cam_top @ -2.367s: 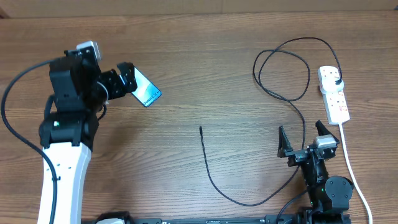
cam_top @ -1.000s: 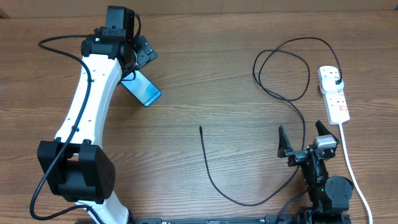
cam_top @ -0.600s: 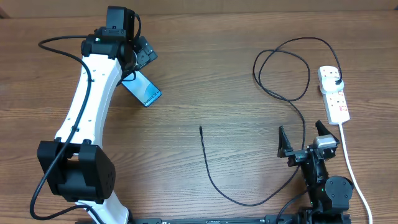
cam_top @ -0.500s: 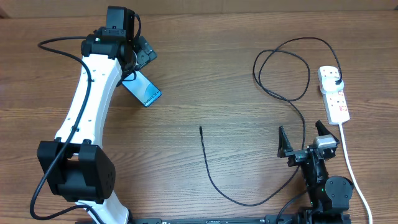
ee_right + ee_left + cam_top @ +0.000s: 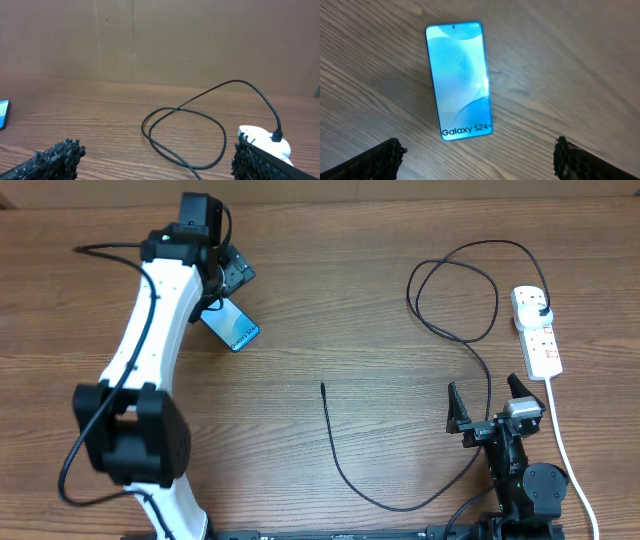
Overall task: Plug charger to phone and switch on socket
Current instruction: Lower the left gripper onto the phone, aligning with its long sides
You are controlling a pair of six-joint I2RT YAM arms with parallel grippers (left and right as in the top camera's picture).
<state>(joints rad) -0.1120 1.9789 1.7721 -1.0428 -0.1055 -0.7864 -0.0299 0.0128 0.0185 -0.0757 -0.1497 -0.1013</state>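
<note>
The phone point(image 5: 234, 329) lies flat and slanted at the back left of the table, its blue screen lit. My left gripper point(image 5: 228, 285) hovers open over its far end. In the left wrist view the phone point(image 5: 460, 80) lies ahead of the open left gripper point(image 5: 477, 150), touching neither finger. The charger's connector tip point(image 5: 322, 386) rests mid-table, and its black cable point(image 5: 400, 507) loops round to the black plug point(image 5: 541, 310) in the white socket point(image 5: 537, 338). My right gripper point(image 5: 484, 392) stands open at the front right, holding nothing. In the right wrist view the right gripper point(image 5: 156, 147) faces the cable loop point(image 5: 185, 135) and the socket point(image 5: 265, 142).
A thick white cord point(image 5: 565, 450) runs from the socket toward the front edge, just right of my right arm. The cable's big loop point(image 5: 450, 290) lies at the back right. A brown wall point(image 5: 150, 40) stands behind the table.
The left arm has reached out over the phone and, in the last half second, shifted slightly to the right. Phone, cable and right arm have not moved.
</note>
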